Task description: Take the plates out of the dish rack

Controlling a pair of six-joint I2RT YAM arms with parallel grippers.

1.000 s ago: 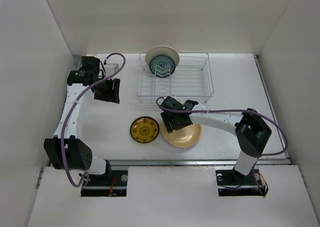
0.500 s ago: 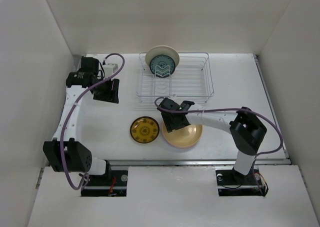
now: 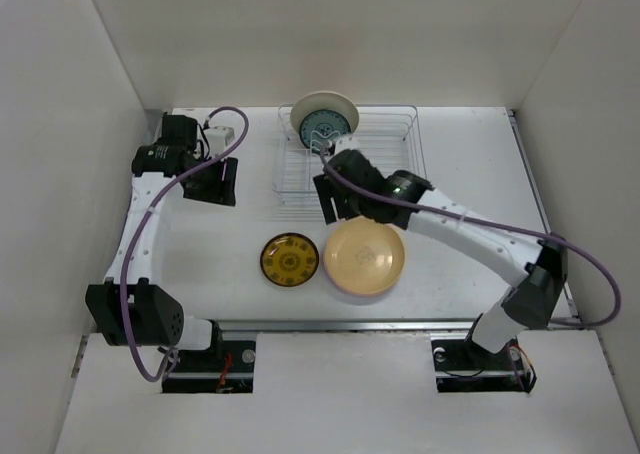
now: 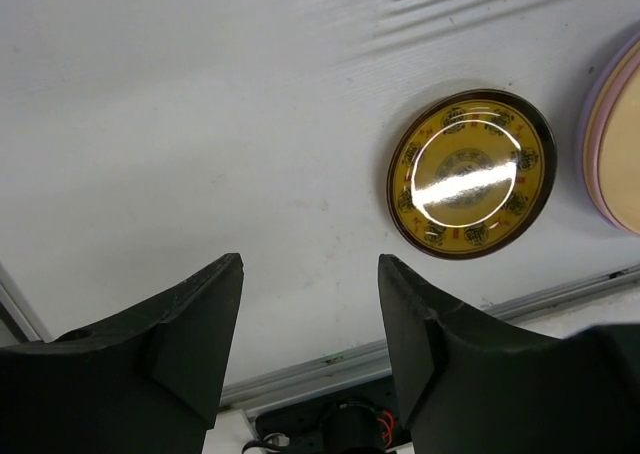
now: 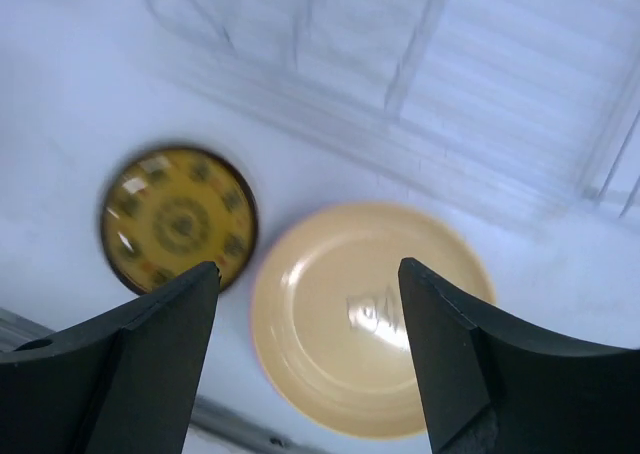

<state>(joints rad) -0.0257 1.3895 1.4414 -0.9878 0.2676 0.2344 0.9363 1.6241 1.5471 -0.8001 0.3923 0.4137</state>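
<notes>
So: two plates left to pull. The teal plate and the larger cream plate behind it stand on edge in the dish rack (image 3: 390, 164), at the rack's far-left corner, close to the far edge of the surface. Right end effector (image 3: 330, 196) hovers over the rack's near rail, fingers wide apart, empty. Left end effector (image 3: 225, 182) sits near the far-left corner of the surface, also apart and empty. Already out: tan-yellow plate (image 3: 366, 257) topping a stack (lavender and pink rims show under it) and the mustard-yellow plate (image 3: 290, 259), both flat by the near edge, just beside each other. How I'd do it: come in from above, one finger on each face of the teal plate's upper rim, clamp, lift straight up clear of the prongs before translating. Orientation: patterned face toward the near edge, seems to lean back a bit. Its long axis runs left-right, parallel to the far edge, so the finger gap should line up near-far.
</notes>
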